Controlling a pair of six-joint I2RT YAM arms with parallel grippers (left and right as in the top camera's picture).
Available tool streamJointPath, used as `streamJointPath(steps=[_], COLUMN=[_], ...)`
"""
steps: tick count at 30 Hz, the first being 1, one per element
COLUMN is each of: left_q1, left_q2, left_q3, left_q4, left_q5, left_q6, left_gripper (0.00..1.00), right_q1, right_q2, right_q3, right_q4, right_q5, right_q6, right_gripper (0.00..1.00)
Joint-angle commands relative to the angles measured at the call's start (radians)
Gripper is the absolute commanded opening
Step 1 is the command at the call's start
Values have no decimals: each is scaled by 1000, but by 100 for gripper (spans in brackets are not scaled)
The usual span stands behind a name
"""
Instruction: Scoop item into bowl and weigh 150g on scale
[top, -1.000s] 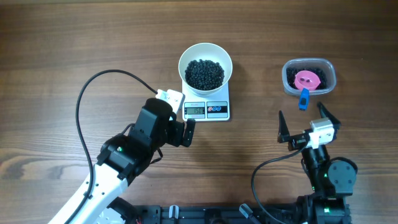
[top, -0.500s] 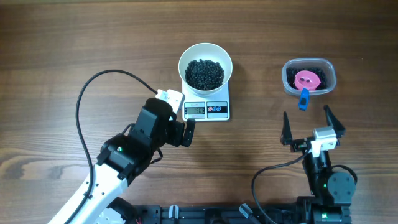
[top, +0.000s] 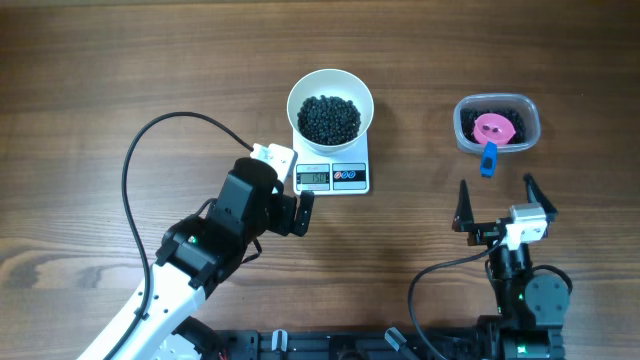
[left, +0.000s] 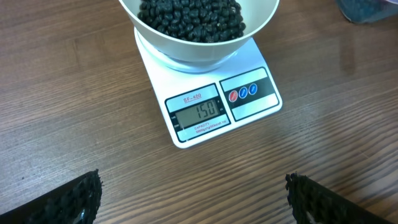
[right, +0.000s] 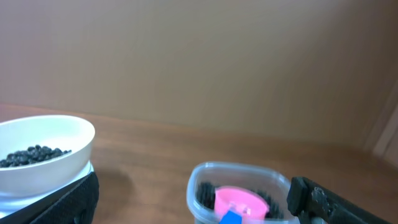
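The left arm reaches in low from the near edge of the table (top: 90, 60), elbow bent, a black cable looping beside it. Its left gripper (left: 194, 200) stops just short of the scale's (top: 333, 177) front edge, aimed at the display. Its fingers (left: 69, 198) stand wide apart, holding nothing. The right arm stands almost upright, well off to the right of the scale and nearer the edge. Its right gripper (top: 496, 192) is tilted up and spread wide, also empty.

The small white scale lies straight ahead of the left gripper, apart from it, and its grey display (left: 199, 111) reads 150. A glossy white bowl (top: 297, 100) sits on its platform, holding a dark heap of small round black beans (top: 330, 118). To the right of the scale, beyond the right gripper, is a clear plastic tub (top: 462, 125) with more beans and a pink scoop (top: 495, 128), whose blue handle (top: 488, 158) hangs over the near rim.
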Motion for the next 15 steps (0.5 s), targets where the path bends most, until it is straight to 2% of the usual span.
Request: streamJointPath(steps=[1, 15], left_q1=[5, 5], left_q2=[1, 1], left_q3=[-2, -2], left_q4=[2, 2], left_q5=[-13, -13], left_q6=[19, 19], left_gripper=[100, 100], right_q1=[5, 16], right_q2=[-15, -15], right_q3=[-6, -6], right_q4=[-42, -77], right_q5=[44, 51], right_q6=[74, 69], right_gripper=[100, 100])
